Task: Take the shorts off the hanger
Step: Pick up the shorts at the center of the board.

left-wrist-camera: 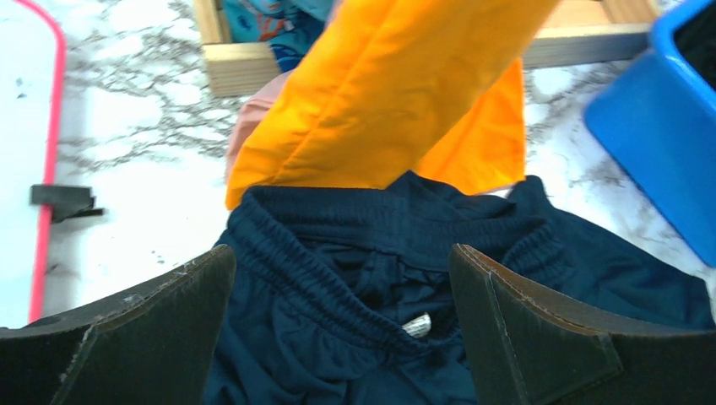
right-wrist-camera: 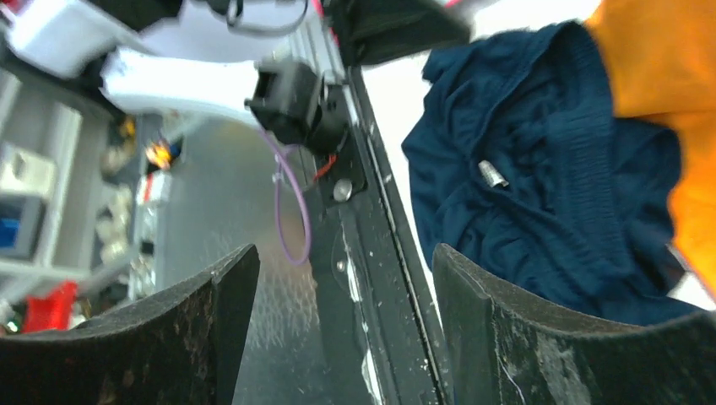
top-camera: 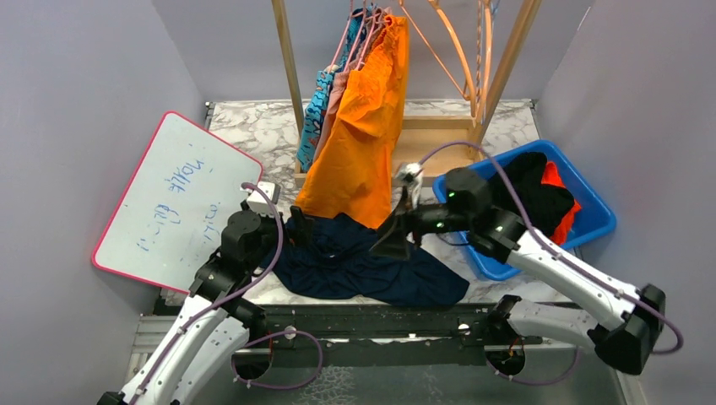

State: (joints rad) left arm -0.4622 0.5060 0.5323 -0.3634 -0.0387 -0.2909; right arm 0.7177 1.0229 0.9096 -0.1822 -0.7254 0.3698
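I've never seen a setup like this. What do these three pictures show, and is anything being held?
Two robot arms are bolted at the near edge of a marble table. The wide picture comes from a camera above them; the other two from a camera on each wrist, the dark wedges being that arm's fingers. On it are navy shorts, a whiteboard and a blue bin holding dark and red clothes. Orange shorts and others hang from a wooden rack. The left gripper and right gripper are both open, holding nothing.
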